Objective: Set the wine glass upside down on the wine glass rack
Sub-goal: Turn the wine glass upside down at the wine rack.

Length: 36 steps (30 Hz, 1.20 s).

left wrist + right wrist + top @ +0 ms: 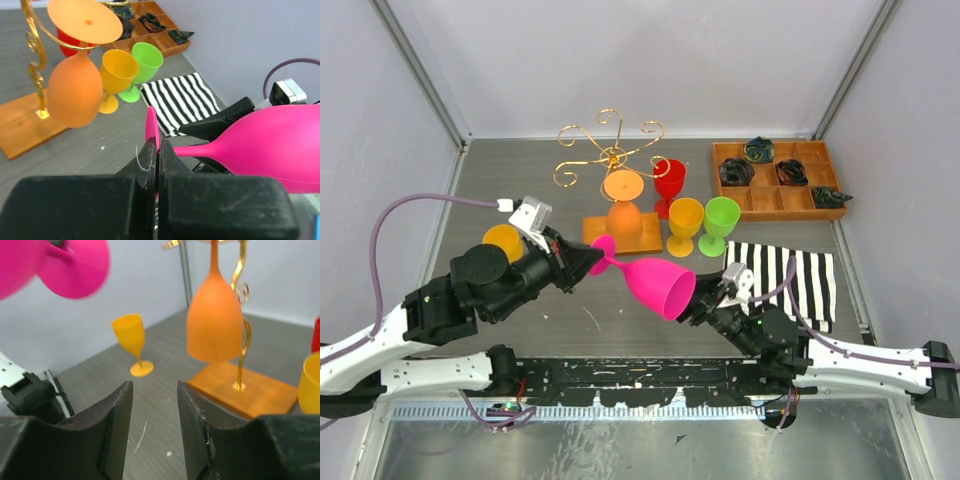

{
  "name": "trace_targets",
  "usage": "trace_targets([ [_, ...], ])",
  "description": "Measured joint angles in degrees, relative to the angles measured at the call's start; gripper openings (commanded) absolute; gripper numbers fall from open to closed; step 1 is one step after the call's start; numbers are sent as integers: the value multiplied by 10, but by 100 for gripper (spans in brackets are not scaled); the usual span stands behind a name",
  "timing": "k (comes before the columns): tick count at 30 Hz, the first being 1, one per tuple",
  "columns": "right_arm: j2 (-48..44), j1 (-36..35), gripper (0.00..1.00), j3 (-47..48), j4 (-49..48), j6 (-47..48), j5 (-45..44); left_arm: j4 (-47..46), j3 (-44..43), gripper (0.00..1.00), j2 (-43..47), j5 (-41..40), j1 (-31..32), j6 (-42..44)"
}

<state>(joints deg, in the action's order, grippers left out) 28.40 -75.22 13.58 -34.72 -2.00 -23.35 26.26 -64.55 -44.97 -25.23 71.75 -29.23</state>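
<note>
Midway, left hand [595,255] grips the magenta plastic wine glass [660,285] by its foot, right hand [155,387] seemingly released, gold wire rack [610,155] unreached.

Probably a robotics lab test cell: plain pale panels [650,60] in metal framing [420,70] wall the grey desk [520,180] behind and beside, and a bolted arm rail [650,385] edges its near side.

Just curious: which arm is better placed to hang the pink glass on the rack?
Left: the left hand pinches the pink glass by its foot, near the rack; the right hand is open.
</note>
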Motion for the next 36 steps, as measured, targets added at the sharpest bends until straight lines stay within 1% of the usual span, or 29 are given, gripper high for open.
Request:
trace_targets([
  [2, -3, 0, 46, 8, 55, -36, -24, 22, -5, 0, 7, -5, 0, 20],
  [4, -2, 0, 46, 31, 137, -90, -59, 43, -15, 0, 10, -11, 0, 40],
  [7, 11, 0, 47, 93, 287, -187, -107, 81, -37, 0, 7, -24, 0, 75],
  [9, 25, 0, 48, 133, 369, -250, -121, 111, -52, 0, -2, -38, 0, 97],
  [12, 42, 0, 54, 170, 466, -342, -118, 142, -65, 0, -22, -53, 0, 127],
  [17, 70, 0, 62, 180, 589, -460, -83, 183, -66, 0, -64, -64, 0, 171],
  [19, 82, 0, 68, 185, 632, -500, -61, 195, -66, 0, -78, -66, 0, 187],
  [21, 90, 0, 76, 188, 662, -533, -40, 202, -66, 0, -81, -67, 0, 200],
  [23, 90, 0, 90, 190, 685, -565, -14, 208, -66, 0, -77, -70, 0, 217],
  [24, 88, 0, 99, 191, 692, -576, -2, 209, -66, 0, -74, -71, 0, 224],
  [27, 67, 0, 100, 192, 701, -593, 25, 207, -64, 0, -59, -84, 0, 253],
  [31, -2, 0, 100, 189, 688, -583, 47, 199, -53, 0, -35, -95, 0, 291],
  [34, -75, 0, 100, 172, 685, -583, 33, 195, -53, 0, -37, -100, 0, 312],
  [36, -100, 0, 100, 170, 701, -584, 14, 199, -54, 0, -47, -96, 0, 319],
])
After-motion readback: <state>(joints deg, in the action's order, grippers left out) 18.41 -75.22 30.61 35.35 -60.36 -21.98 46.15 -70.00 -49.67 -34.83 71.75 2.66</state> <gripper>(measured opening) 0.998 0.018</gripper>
